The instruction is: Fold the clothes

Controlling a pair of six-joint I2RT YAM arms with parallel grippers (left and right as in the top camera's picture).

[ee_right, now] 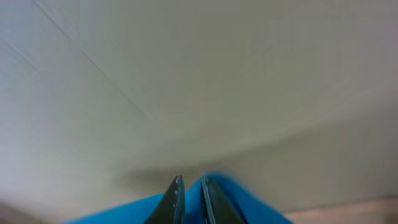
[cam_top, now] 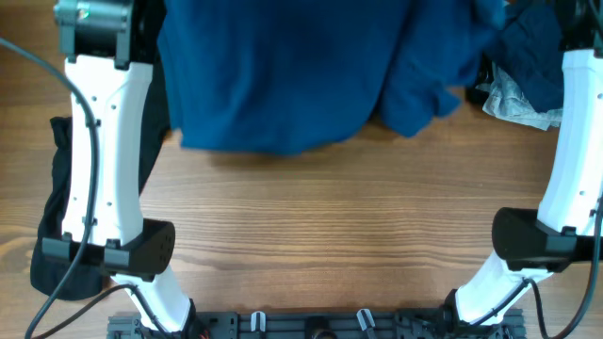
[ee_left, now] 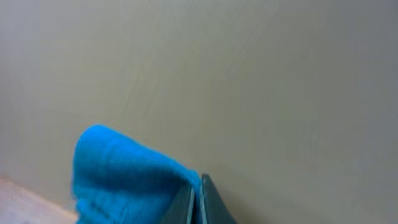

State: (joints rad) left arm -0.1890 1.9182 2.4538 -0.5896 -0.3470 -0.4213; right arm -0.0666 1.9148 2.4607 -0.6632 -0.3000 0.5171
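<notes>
The teal-blue shirt [cam_top: 283, 66], the main piece of the clothes, hangs bunched over the far half of the table, its lower edge in the air above the wood. Both grippers are past the top of the overhead view. In the left wrist view my left gripper [ee_left: 198, 177] is shut, pinching a fold of the shirt [ee_left: 124, 180] against a plain wall. In the right wrist view my right gripper [ee_right: 191, 179] has its jaws a sliver apart with the shirt's cloth [ee_right: 255, 208] between them. A black garment [cam_top: 55, 202] lies at the left edge, partly under the left arm.
A navy and pale-denim heap [cam_top: 523, 66] sits at the far right beside the right arm [cam_top: 575, 141]. The left arm [cam_top: 104, 141] stands along the left side. Bare wooden table [cam_top: 330, 217] stretches between the arms, with a black rail [cam_top: 311, 325] at the near edge.
</notes>
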